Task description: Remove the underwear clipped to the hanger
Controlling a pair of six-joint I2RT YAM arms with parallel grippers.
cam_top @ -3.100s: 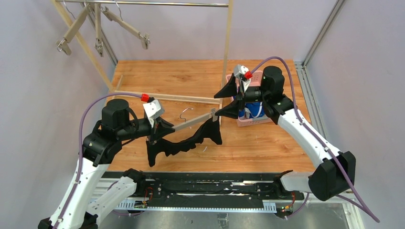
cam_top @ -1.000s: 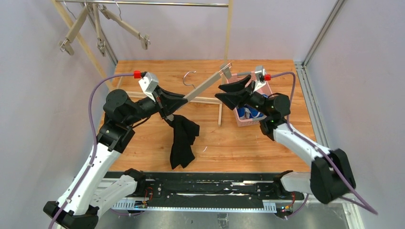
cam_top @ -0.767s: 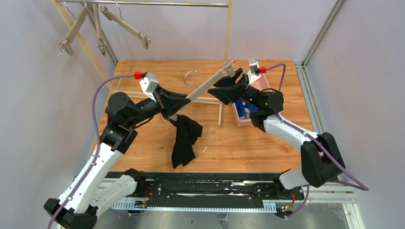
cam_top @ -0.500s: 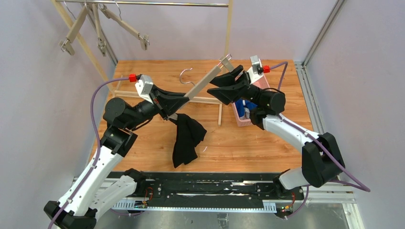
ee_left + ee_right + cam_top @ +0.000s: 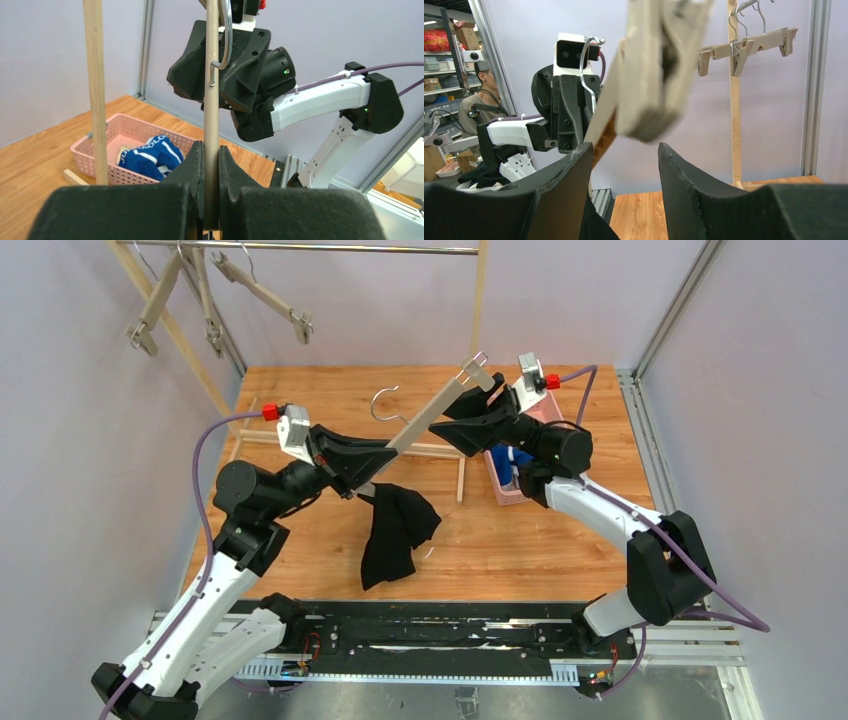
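Hanger [image 5: 425,420] held aslant between two arms, black underwear [image 5: 395,530] on its low end.
Left gripper [image 5: 211,165] is clamped on the hanger's bar; the black underwear hangs just beneath it, above the surface [image 5: 520,550]. Right gripper [image 5: 624,150] has its jaws apart, the bar's upper clip [image 5: 659,65] close before them. Blue underwear [image 5: 147,156] lies in the pink basket [image 5: 95,147] below the right gripper.

Lilac walls [image 5: 580,300], wooden tabletop [image 5: 560,550], wooden clothes rack [image 5: 478,300].
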